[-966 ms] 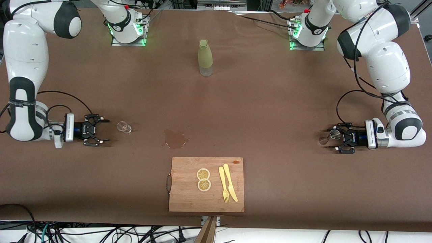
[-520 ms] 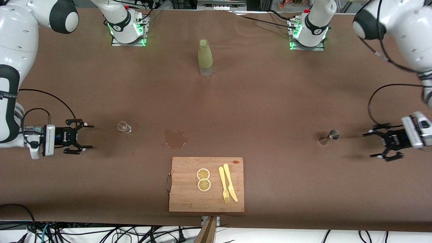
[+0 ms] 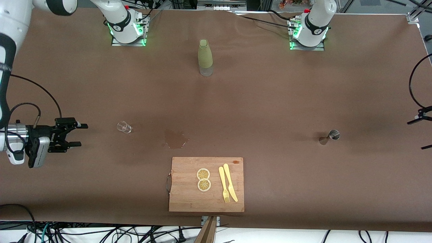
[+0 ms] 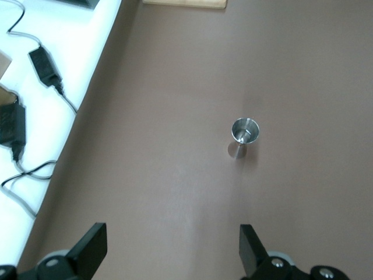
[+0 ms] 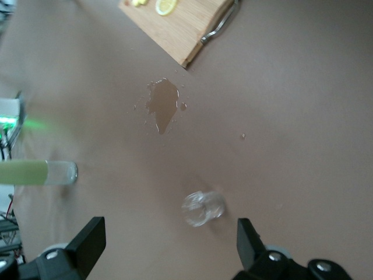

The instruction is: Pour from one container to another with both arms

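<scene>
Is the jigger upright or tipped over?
Upright: the jigger stands on its base, open cup facing up in the left wrist view, with no gripper touching it.

Silver jigger [image 3: 330, 136] upright near left arm's end; clear cup [image 3: 124, 127] near right's.

White arms [image 3: 13, 30] w/ black joint bands, black cables, black grippers, green-lit bases [image 3: 128, 32].

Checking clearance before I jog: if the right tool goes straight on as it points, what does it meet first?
Likely the glass cup: the right tool, open, points steeply down toward it, nothing between.
</scene>
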